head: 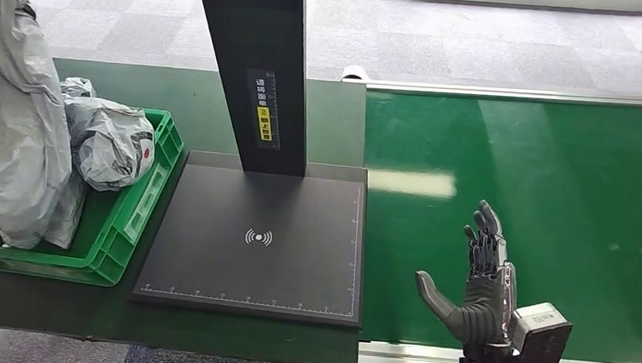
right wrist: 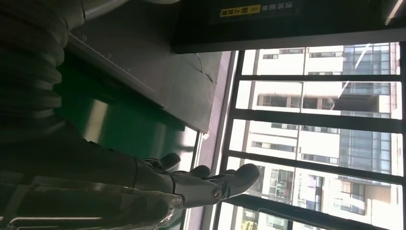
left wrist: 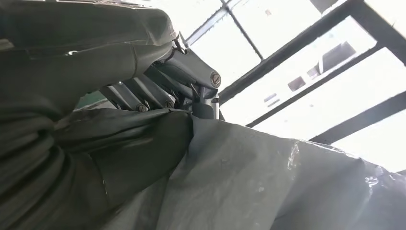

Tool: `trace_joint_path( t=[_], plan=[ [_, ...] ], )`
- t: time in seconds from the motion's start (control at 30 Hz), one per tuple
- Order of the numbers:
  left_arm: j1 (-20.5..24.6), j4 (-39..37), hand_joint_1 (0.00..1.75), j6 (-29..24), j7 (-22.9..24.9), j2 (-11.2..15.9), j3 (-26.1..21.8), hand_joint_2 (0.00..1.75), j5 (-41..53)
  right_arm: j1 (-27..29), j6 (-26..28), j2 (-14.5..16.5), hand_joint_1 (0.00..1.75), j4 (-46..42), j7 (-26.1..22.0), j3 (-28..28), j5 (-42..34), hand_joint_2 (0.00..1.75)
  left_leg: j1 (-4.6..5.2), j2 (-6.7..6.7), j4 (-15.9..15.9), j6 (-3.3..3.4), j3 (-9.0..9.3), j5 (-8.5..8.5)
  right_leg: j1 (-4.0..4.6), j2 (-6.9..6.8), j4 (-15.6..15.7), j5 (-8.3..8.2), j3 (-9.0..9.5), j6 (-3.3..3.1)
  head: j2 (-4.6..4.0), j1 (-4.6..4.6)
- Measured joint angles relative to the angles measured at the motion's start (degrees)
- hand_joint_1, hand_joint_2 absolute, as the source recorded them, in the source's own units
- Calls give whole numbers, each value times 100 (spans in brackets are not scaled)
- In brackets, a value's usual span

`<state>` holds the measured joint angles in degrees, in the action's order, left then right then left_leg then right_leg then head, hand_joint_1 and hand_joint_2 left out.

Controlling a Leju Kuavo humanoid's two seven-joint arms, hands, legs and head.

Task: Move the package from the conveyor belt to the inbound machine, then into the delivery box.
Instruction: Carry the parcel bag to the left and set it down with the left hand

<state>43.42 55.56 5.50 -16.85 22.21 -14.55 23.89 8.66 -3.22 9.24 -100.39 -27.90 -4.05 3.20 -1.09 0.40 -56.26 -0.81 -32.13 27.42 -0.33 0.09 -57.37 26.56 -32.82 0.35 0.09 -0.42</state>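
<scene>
You're seeing the package (head: 13, 137) running off the head view's left edge | left hand (left wrist: 158, 81) partly hiding behind it

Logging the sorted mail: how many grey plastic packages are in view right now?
3, maybe more hidden beneath. One large package hangs at the far left, gripped by the left hand; two lie in the green crate beside the scanner plate.

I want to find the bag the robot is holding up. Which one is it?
Look at the green crate at the left end of the table, beside the black scanner plate. Above its left side hangs a big grey plastic bag, gripped by the left robot hand. The other grey bags lie inside the crate; this one hangs lifted.
</scene>
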Motion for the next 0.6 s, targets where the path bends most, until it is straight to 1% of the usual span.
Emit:
trace_joint_path(
  t=[0.13, 0.27, 0.3, 0.4, 0.43, 0.47, 0.6],
  plan=[
    [90, -412, 163, 23, 64, -177, 413, 175, 329, 0, -31, 22, 0, -1, 25, 31, 23, 175, 0, -1, -1, -1, 0, 0, 0, 1, 0, 0, -3, 0, 0, -1],
    [129, -700, 171, -33, 161, -333, 754, 175, 655, 2, -34, 31, 0, -2, 47, 57, 24, 175, 0, -1, 0, -1, -2, 1, 1, 1, 0, 1, -3, -1, 0, -1],
    [136, -768, 163, -57, 185, -370, 828, 175, 709, 3, -35, 39, 0, -2, 57, 62, 26, 175, 0, -1, 0, -1, -2, 1, 1, 1, 0, 1, -4, -1, 0, -1],
    [157, -949, 38, -82, 211, -459, 987, 175, 809, 7, -39, 66, 0, -1, 81, 73, 36, 175, 0, -2, 0, -1, -2, 1, 1, 1, 0, 2, -3, -1, 0, -1],
    [162, -998, 3, -96, 213, -487, 1027, 175, 833, 8, -40, 72, 0, -1, 84, 75, 40, 175, 0, -2, 0, -1, -1, 1, 1, 0, 0, 2, -2, -1, 0, -1],
    [167, -1045, 0, -127, 219, -517, 1066, 175, 853, 8, -40, 78, 0, 0, 84, 78, 45, 175, 0, -3, 0, -1, -1, 0, 1, 0, 0, 2, -2, -1, 0, -1],
    [223, -1200, 0, -324, 332, -639, 1150, 175, 900, 9, -40, 91, 0, 0, 84, 90, 62, 175, 0, -3, 0, -1, 0, 0, 0, 0, 0, 1, 0, -1, 0, -2]
  ],
)
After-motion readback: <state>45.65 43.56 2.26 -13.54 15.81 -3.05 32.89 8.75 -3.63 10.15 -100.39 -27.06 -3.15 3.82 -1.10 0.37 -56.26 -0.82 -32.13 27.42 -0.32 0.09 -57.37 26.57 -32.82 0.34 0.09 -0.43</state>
